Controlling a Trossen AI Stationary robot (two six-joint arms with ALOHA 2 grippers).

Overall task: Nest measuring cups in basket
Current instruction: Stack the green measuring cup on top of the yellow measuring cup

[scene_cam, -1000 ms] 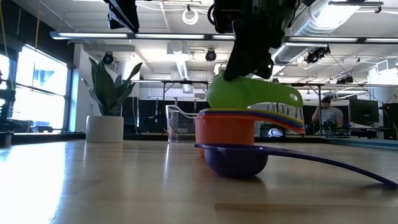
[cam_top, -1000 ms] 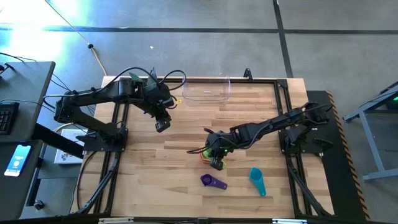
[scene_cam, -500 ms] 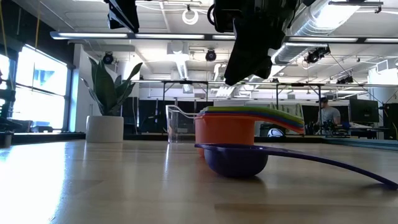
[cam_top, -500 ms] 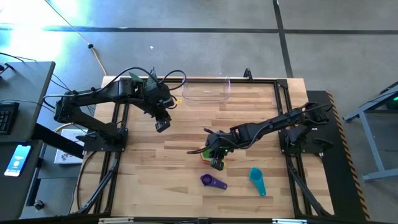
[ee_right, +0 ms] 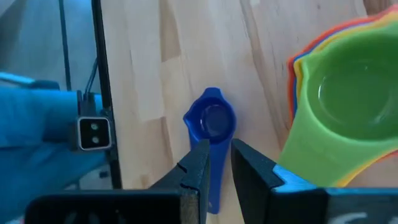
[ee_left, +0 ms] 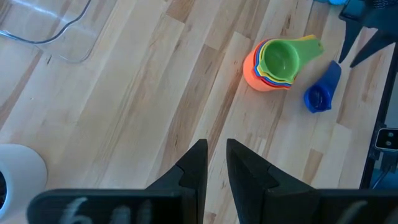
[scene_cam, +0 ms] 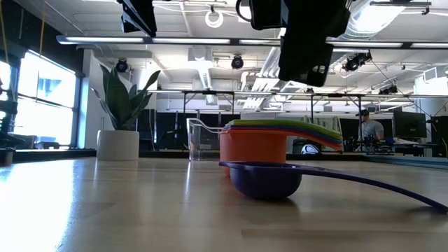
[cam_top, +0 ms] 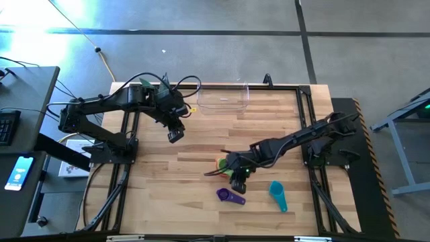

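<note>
A nested stack of cups (cam_top: 222,164) stands on the table on its orange bottom cup, with the green cup (ee_right: 348,106) on top. It also shows in the low view (scene_cam: 253,150) and the left wrist view (ee_left: 277,62). The purple cup (cam_top: 230,196) sits alone on its bowl nearer the near edge, and the teal cup (cam_top: 278,194) lies to its right. My right gripper (cam_top: 238,181) hangs above the table between stack and purple cup (ee_right: 211,121), fingers a narrow gap apart, touching nothing. My left gripper (cam_top: 175,135) waits in the air, also narrowly open. The clear basket (cam_top: 223,99) stands at the far edge.
A white plant pot (scene_cam: 117,145) stands toward the table's far left corner, beside the basket (scene_cam: 203,140). Black frame rails run along the table's left and right sides. Bare wood lies between the basket and the stack.
My right gripper held the green cup tilted over the stack, then let it go. The cup dropped level into the stack. The gripper then moved toward the near edge, ending over the purple cup.
</note>
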